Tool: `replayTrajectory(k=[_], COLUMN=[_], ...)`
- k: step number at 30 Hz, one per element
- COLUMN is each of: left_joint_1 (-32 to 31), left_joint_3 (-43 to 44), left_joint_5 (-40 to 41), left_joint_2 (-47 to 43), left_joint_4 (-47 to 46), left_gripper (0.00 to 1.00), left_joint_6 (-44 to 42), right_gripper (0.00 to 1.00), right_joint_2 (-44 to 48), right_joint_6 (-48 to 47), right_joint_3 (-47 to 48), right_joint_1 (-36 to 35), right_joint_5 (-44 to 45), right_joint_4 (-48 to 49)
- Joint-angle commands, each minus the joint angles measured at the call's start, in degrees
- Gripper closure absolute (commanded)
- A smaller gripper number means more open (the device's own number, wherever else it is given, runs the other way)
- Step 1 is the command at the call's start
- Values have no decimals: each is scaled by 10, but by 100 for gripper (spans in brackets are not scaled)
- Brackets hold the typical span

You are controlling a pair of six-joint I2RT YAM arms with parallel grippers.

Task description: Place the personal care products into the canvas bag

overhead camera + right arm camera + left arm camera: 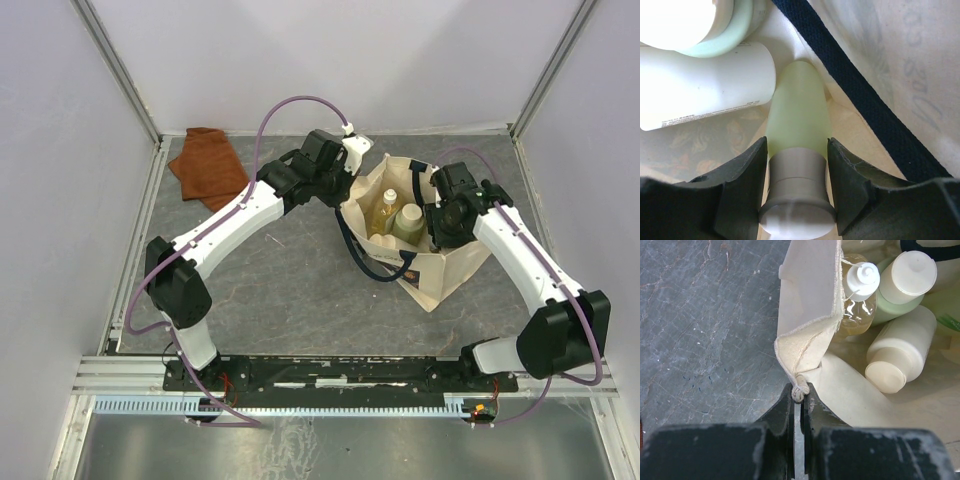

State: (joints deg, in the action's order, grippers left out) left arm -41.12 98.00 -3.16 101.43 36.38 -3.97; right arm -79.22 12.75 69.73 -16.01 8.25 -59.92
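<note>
Left gripper (pixel 799 392) pinches the raw-edged rim of the coarse canvas bag (pixel 807 305); right gripper (pixel 797 144) clamps a tapered, matte pale-green bottle (pixel 797 100)

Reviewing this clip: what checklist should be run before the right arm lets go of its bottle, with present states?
1. Mouth held open: left gripper pinches the canvas bag rim: ok.
2. Hold secure: right gripper shut on pale green bottle: ok.
3. That bottle is inside the bag: ok.
4. Already inside: amber bottle, cream-white bottle, green capped bottle: ok.
5. Held bottle's base supported underneath: cannot tell.
</note>
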Motion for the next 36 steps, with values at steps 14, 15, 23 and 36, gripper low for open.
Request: replayTrajectory(k=[14,15,23,36], left_joint_1=[4,4,5,4], left_joint_3=[33,36,62,69], left_joint_5=[18,20,32,66], left_joint_2=[-23,-25,-36,-50], left_joint_4=[11,14,41,68], left_gripper=[97,97,97,97], left_joint_6=[-16,-15,-18,-27], right_gripper=[26,26,24,20], right_joint_2=[28,26,-8,-99], right_joint_6=[7,7,-7,-70], right_joint_3=[141,165,332,437], right_joint_1=[-2,-2,-3,13], right_joint_5=[-7,-6,-4,55], right_joint_4=[-137,-147,-197,-87])
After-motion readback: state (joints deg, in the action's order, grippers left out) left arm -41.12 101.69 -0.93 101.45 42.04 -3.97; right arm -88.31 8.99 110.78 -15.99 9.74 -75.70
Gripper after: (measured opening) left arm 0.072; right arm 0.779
